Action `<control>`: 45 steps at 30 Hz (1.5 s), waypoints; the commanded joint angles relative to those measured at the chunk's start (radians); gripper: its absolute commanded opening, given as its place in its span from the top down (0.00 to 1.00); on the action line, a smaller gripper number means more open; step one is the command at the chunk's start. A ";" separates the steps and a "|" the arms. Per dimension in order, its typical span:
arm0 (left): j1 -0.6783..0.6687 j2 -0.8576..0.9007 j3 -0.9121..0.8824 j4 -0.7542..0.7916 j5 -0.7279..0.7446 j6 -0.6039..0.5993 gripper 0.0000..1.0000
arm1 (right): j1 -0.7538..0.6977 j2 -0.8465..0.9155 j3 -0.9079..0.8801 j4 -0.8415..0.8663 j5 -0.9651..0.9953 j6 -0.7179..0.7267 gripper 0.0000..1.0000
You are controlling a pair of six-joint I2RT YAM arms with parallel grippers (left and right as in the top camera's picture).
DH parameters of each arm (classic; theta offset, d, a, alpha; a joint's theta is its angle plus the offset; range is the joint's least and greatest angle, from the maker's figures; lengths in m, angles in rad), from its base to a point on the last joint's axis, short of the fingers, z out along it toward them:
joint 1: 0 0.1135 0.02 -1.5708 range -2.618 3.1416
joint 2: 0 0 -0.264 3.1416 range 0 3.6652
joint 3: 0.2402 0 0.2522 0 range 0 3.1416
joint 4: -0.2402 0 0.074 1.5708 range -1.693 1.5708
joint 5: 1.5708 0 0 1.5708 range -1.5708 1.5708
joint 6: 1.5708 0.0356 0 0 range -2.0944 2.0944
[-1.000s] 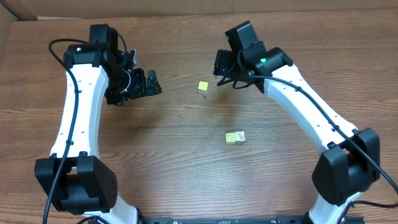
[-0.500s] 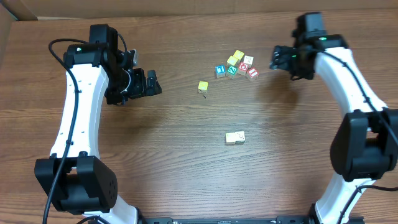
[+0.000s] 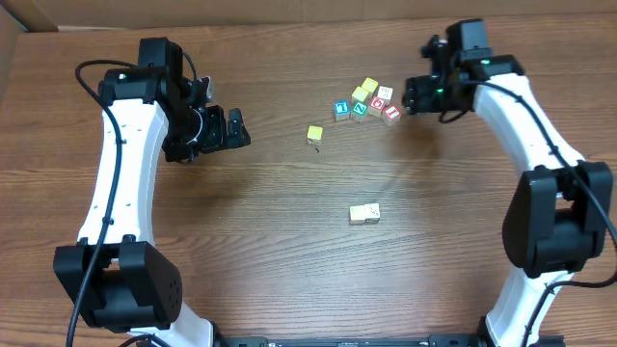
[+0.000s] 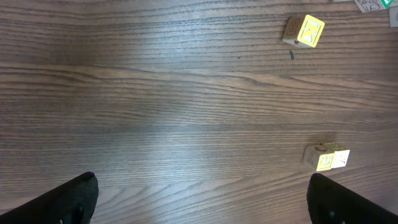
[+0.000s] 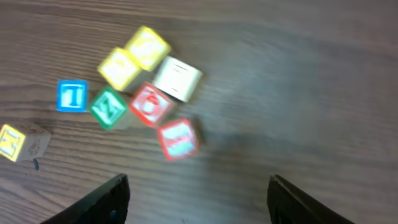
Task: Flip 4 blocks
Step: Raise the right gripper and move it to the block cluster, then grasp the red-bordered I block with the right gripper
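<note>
A cluster of small letter blocks lies at the back right: two yellow (image 3: 369, 86) (image 5: 148, 46), a teal one (image 3: 359, 109) (image 5: 108, 107), two red (image 3: 390, 114) (image 5: 179, 139), plus a blue one (image 5: 72, 96) and a white-topped one (image 5: 177, 78). A lone yellow block (image 3: 314, 134) (image 4: 303, 31) sits left of the cluster. A pale pair of blocks (image 3: 363, 213) (image 4: 326, 157) lies nearer the front. My right gripper (image 3: 413, 96) (image 5: 199, 205) hovers open just right of the cluster, nothing between its fingers. My left gripper (image 3: 236, 128) (image 4: 202, 205) stands open over bare wood, far left of the blocks.
The wooden table (image 3: 289, 251) stretches bare around the blocks. A cardboard edge (image 3: 10, 58) shows at the far left corner.
The right arm swung away from the table's middle to the far right, uncovering the cluster, then came back a little toward it. The left arm has not moved.
</note>
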 commanded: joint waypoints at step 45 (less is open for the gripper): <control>-0.006 0.003 0.018 0.002 -0.006 -0.010 0.00 | 0.077 0.136 -0.039 0.156 0.062 -0.174 0.50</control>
